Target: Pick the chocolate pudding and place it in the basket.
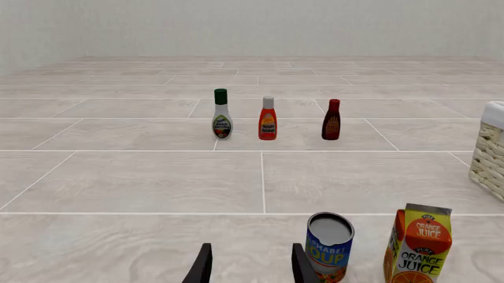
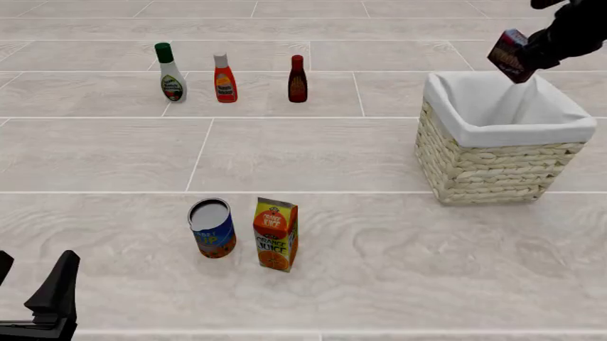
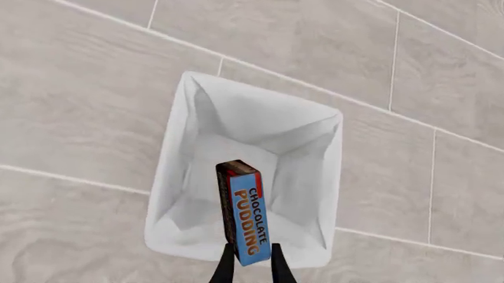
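Item 1 – chocolate pudding point(image 3: 245, 213): small dark box w/ blue label face, red edge. Was held in the air by the right claw point(image 3: 250, 264), fingers shut tight on its lower end. In right wrist view it hung directly over the basket opening; in front view it sat tilted above the basket's far rim, not touching it.

Item 2 – basket point(image 2: 493, 167): square woven wicker, white cloth lining folded over rim. Stood upright on the counter point(image 2: 379, 270). Interior showed only lining.

Item 3 – right arm: dark, entered front view at top corner above the basket.

Item 4 – left claw point(image 1: 250, 266): low, near edge of counter, far from the basket on its left. Fingers were spread apart, nothing between them.

Item 5 – blue can point(image 2: 212, 227): upright, silver lid, well left of the basket and nearer the camera, just ahead of the left claw.

Item 6 – orange juice carton point(image 2: 275, 234): upright, just beside the can on the basket side, not touching.

Item 7 – three bottles in a row, far left of the basket, further back: green-capped white bottle point(image 2: 170, 73), red bottle w/ white cap point(image 2: 224, 79), dark brown bottle point(image 2: 297, 79) nearest the basket. All upright, apart from each other.
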### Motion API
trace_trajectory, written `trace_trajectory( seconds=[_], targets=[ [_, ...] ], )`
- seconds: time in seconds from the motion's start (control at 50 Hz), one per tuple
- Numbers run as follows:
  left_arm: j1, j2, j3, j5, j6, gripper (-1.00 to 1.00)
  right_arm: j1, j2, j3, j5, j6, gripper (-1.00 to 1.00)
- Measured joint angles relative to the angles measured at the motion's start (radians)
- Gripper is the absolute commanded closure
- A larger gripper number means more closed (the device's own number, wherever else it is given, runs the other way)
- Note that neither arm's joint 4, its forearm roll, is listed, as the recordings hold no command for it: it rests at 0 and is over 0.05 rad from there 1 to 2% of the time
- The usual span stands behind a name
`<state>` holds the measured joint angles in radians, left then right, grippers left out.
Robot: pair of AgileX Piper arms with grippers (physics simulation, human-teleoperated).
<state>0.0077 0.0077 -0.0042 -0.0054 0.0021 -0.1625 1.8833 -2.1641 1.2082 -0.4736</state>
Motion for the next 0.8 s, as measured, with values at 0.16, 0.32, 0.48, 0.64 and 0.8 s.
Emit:
trace_trajectory(
  seconds=[0.16, 0.32, 0.48, 0.64, 0.8],
  targets=[
    [0.000, 0.000, 0.000, 0.000, 0.000, -1.00, -0.003, 0.031, -0.019, 0.004, -0.011, 1.00],
    [0.000, 0.000, 0.000, 0.000, 0.000, -1.00, -0.007, 0.057, -0.035, 0.005, -0.020, 1.00],
    [0.000, 0.000, 0.000, 0.000, 0.000, -1.00, -0.011, 0.080, -0.050, 0.006, -0.026, 1.00],
    [0.000, 0.000, 0.000, 0.000, 0.000, -1.00, -0.013, 0.104, -0.066, 0.006, -0.029, 1.00],
    [0.000, 0.000, 0.000, 0.000, 0.000, -1.00, -0.014, 0.127, -0.081, 0.006, -0.032, 1.00]
  ],
)
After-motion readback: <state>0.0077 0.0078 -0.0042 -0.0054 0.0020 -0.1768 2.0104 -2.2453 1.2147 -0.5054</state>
